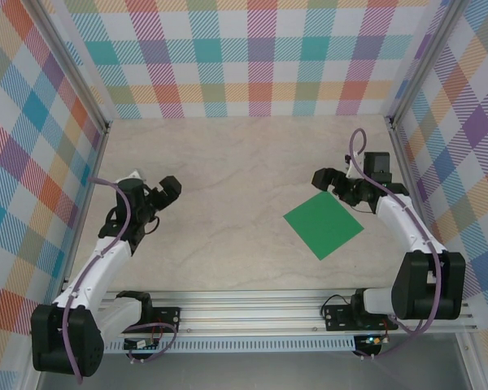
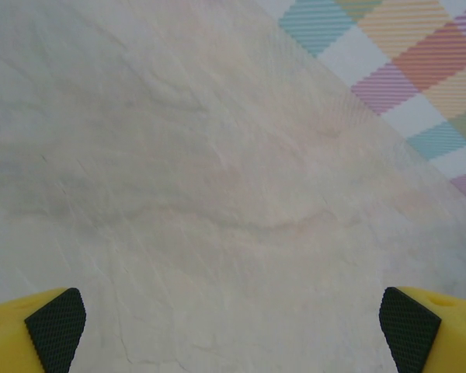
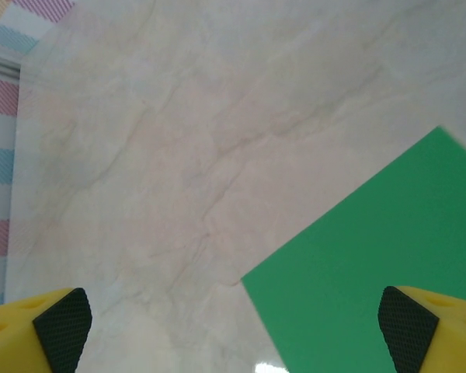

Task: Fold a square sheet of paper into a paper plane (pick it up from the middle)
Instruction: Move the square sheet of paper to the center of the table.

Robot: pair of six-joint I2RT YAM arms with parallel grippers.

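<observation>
Jaws stand wide apart on both the right gripper [image 1: 325, 180] and the left gripper [image 1: 169, 189], neither holding anything. The flat, square, bright-green sheet of paper [image 1: 323, 224] lies on the pale marbled tabletop [image 1: 228, 162], right of centre. Its far corner is just beside the right gripper. The left gripper is well apart from it, near the plaid left wall [image 1: 32, 146].
</observation>
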